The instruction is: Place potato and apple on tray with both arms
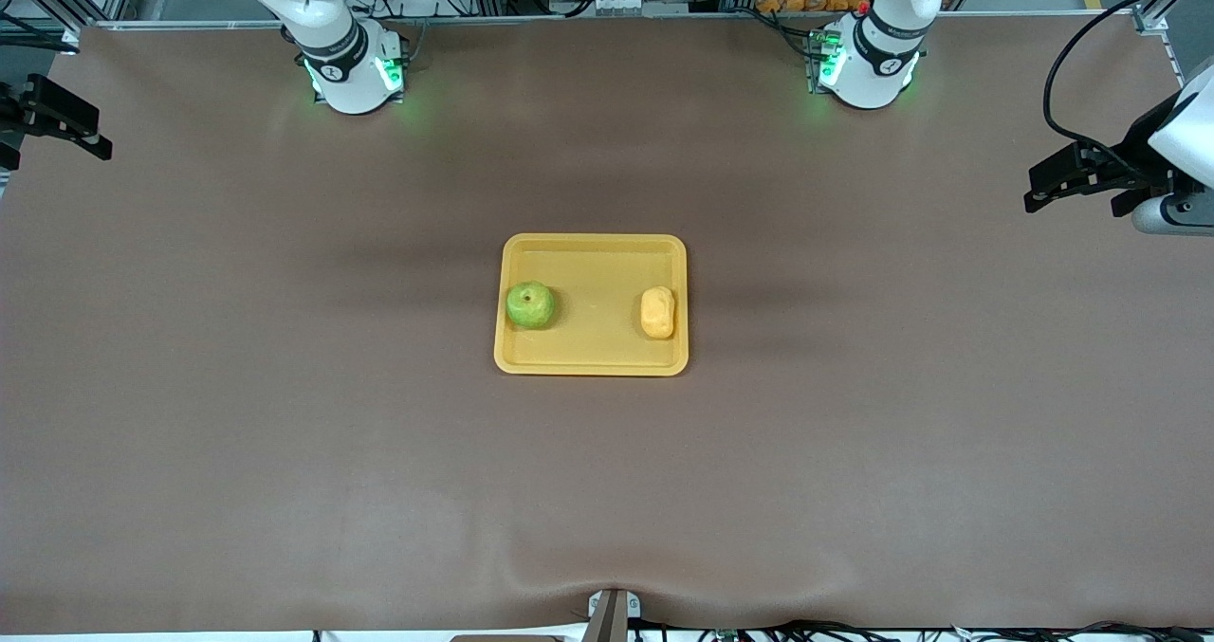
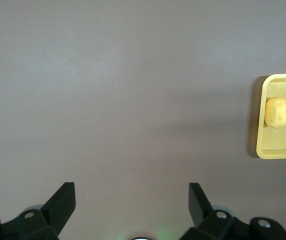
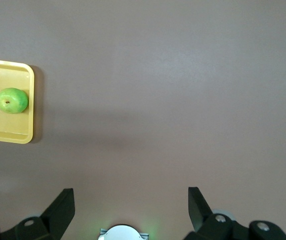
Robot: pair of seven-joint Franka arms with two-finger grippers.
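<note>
The yellow-orange tray (image 1: 597,277) lies flat in the middle of the table. The green apple (image 1: 530,304) rests on it at the right arm's end, and the lumpy potato (image 1: 657,312) at the left arm's end. My left gripper (image 1: 1074,202) hangs open and empty over bare table near the left arm's end, well away from the tray. My right gripper (image 1: 55,145) hangs open and empty over the right arm's end. The left wrist view shows the left gripper (image 2: 132,196), the potato (image 2: 277,112) and the tray (image 2: 283,150). In the right wrist view are the right gripper (image 3: 131,198), the apple (image 3: 12,100) and the tray (image 3: 8,134).
A brown mat (image 1: 607,490) covers the whole table around the tray. The two green-lit arm bases (image 1: 353,73) (image 1: 868,68) stand along the table's edge farthest from the front camera. A small bracket (image 1: 610,614) sits at the nearest edge.
</note>
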